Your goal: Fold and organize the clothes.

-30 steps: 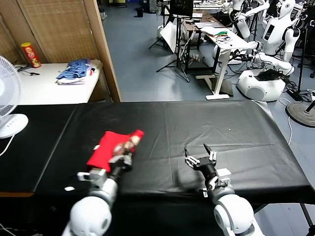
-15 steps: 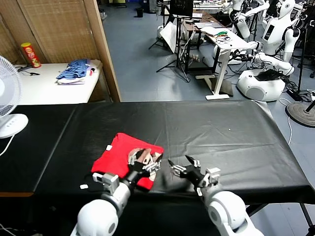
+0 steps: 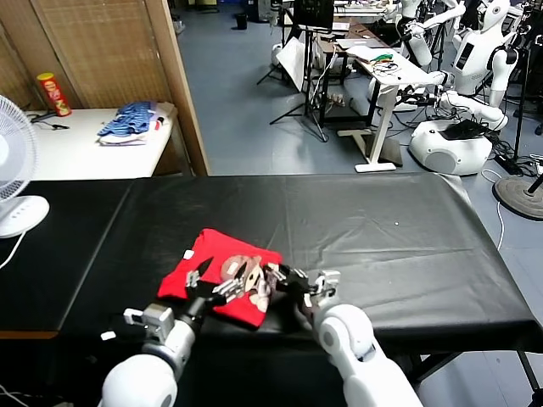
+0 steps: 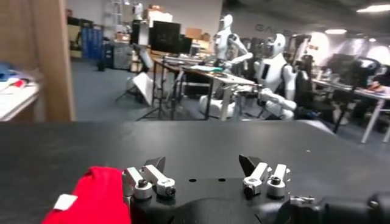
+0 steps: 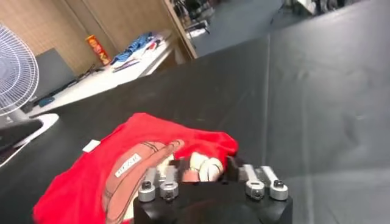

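The red T-shirt [image 3: 208,261] lies folded on the black table [image 3: 382,237], near the front edge, with its cartoon print [image 3: 246,273] facing up. My left gripper [image 3: 214,285] hovers open over the shirt's near edge. In the left wrist view the left gripper [image 4: 202,165] holds nothing, and the red cloth [image 4: 91,195] lies just beside one finger. My right gripper [image 3: 284,278] is at the shirt's right edge. In the right wrist view the right gripper [image 5: 204,168] has its fingers pressed on a bunched fold of the printed shirt [image 5: 152,137].
A white fan [image 3: 13,182] stands at the table's far left. Behind it, a white side table [image 3: 76,148] carries a blue clothes pile [image 3: 127,123] and a chips can [image 3: 53,93]. A wooden partition [image 3: 182,85] rises behind the table. Other robots [image 3: 475,51] stand far back right.
My left gripper carried the shirt's fold over, let go and opened. My right gripper moved left across the table to the shirt's right edge and its jaws closed in on the cloth.
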Controlling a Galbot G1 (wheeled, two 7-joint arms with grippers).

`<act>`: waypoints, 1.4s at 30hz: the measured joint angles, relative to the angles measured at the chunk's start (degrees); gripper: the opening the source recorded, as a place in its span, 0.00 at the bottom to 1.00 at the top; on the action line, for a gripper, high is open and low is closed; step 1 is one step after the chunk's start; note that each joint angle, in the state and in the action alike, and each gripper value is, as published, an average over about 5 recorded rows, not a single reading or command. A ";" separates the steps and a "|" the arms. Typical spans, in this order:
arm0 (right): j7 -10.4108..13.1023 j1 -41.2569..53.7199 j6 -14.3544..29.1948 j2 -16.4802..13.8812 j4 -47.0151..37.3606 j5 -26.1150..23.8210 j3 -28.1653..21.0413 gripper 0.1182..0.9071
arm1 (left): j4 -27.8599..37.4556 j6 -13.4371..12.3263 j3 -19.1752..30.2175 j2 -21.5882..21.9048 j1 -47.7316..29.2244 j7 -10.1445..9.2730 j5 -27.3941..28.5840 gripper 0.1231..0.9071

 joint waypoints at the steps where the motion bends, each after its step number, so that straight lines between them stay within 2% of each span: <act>1: -0.89 0.67 0.93 -0.06 -0.99 -1.94 -0.41 0.32 | -0.05 -0.17 -0.33 -0.02 0.35 -0.04 0.06 0.86; 4: -3.47 3.10 3.70 -0.56 -4.05 -8.49 -1.79 0.11 | -0.12 -0.57 -1.28 -0.05 1.27 -0.06 0.15 0.86; 6: -5.32 5.00 6.12 -1.03 -6.14 -13.20 -2.76 0.03 | -0.04 -0.76 -1.90 -0.03 1.71 -0.05 0.17 0.86; 8: -7.51 6.85 9.43 -1.51 -8.26 -18.35 -3.59 0.01 | 0.14 -0.93 -2.45 0.03 2.01 -0.08 0.20 0.86; 11: -10.92 8.66 15.94 -2.48 -11.03 -26.27 -4.31 0.06 | 0.59 -2.19 -2.92 0.26 2.45 -0.93 0.41 0.86; 14: -12.86 8.71 22.24 -3.78 -11.94 -31.29 -4.17 0.22 | 1.49 -4.94 -3.02 0.76 2.88 -1.98 0.89 0.86; 16: -12.86 7.72 25.28 -4.90 -11.32 -32.96 -3.62 0.37 | 2.23 -6.31 -3.06 1.16 3.07 -2.13 1.17 0.86; 18: -12.02 5.87 27.56 -6.16 -9.88 -34.10 -2.76 0.52 | 2.93 -7.38 -3.06 1.56 3.17 -2.12 1.45 0.86; 21: -9.97 1.71 30.09 -7.92 -6.64 -35.02 -0.84 0.72 | 4.11 -10.37 -2.90 2.28 3.36 -2.14 1.88 0.86; 24: -7.35 -3.61 30.90 -9.13 -2.33 -34.94 1.80 0.84 | 5.04 -12.82 -2.80 3.11 3.75 -2.38 1.84 0.86; 30: -0.25 -16.66 28.19 -9.60 8.89 -30.48 8.30 0.86 | 4.36 -14.08 -3.18 5.17 5.78 -4.81 1.51 0.86; 35: 4.21 -29.20 26.42 -8.83 18.87 -27.71 13.07 0.86 | 1.86 -14.97 -4.90 7.82 10.16 -6.53 0.86 0.86; 39: 8.00 -38.14 23.36 -7.92 25.96 -27.13 14.33 0.86 | -0.59 -15.19 -5.52 8.89 15.21 -8.87 0.69 0.86; 42: 9.93 -44.17 20.77 -7.55 30.53 -27.00 14.54 0.86 | -2.51 -14.68 -6.19 9.25 18.88 -10.41 0.02 0.86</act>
